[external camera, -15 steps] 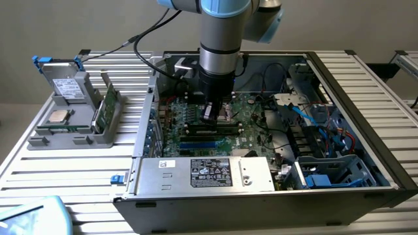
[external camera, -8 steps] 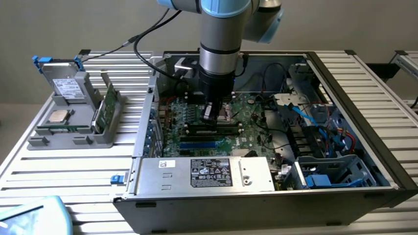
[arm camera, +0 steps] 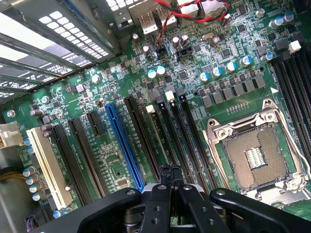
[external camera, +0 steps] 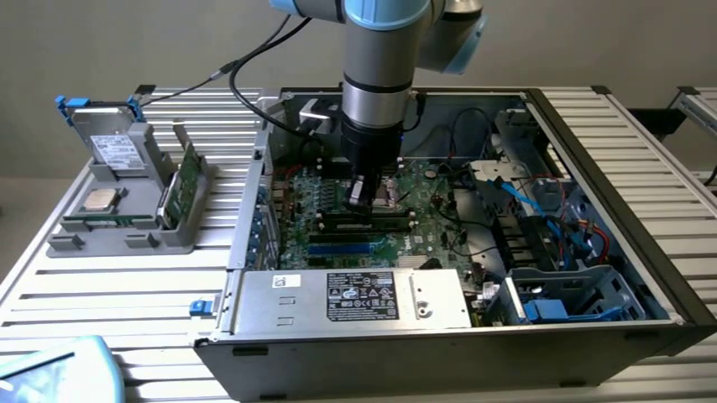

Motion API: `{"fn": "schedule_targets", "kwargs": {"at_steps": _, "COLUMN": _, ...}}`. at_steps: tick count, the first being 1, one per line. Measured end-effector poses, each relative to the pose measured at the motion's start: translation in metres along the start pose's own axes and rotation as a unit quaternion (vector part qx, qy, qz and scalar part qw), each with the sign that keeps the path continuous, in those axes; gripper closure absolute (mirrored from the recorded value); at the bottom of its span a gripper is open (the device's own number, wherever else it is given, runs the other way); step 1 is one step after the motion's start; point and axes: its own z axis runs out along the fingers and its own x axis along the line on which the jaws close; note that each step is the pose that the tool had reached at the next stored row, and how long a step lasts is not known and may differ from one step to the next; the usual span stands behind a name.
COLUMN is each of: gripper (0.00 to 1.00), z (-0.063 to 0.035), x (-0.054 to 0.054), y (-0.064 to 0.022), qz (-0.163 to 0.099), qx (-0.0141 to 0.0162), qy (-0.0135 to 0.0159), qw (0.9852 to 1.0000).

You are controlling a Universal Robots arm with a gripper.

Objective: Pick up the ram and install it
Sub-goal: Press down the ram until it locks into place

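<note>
**Green stick in the slot, fingers clenched above it**

Green motherboard [arm camera: 194, 63] lies beneath the fingers [arm camera: 171, 170], which are clenched together with nothing between them. In the exterior view the fingers [external camera: 361, 195] hang low inside the open computer case [external camera: 627, 168], tips pointing straight down at the row of long black memory slots [arm camera: 189, 131].

The ram [external camera: 364, 223] lies directly below the fingertips, a narrow stick standing lengthwise in one of those slots. It is not in the grasp. Whether the tips touch its top edge cannot be told, nor whether its end latches have closed. The bare processor socket [arm camera: 252, 155] sits just to one side of the fingers, and the blue expansion slot [arm camera: 124, 145] to the other side. Well away from the fingers, out on the desk [external camera: 112, 277], a grey holder [external camera: 123, 227] carries the spare parts.

Judging by this, the pick-up and the placing are done, and the step in hand is pressing the stick home. Seating it calls for a straight downward push on the top edge, spread evenly enough that both ends sink and lock. The push must not slide off onto neighbouring slots or the socket.
</note>
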Motion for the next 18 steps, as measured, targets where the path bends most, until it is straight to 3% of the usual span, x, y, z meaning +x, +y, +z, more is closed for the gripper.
{"fn": "schedule_targets", "kwargs": {"at_steps": 18, "gripper": 0.89, "z": 0.0, "x": 0.0, "y": 0.0, "qz": 0.0, "qx": 0.0, "qy": 0.0, "qw": 1.0}}
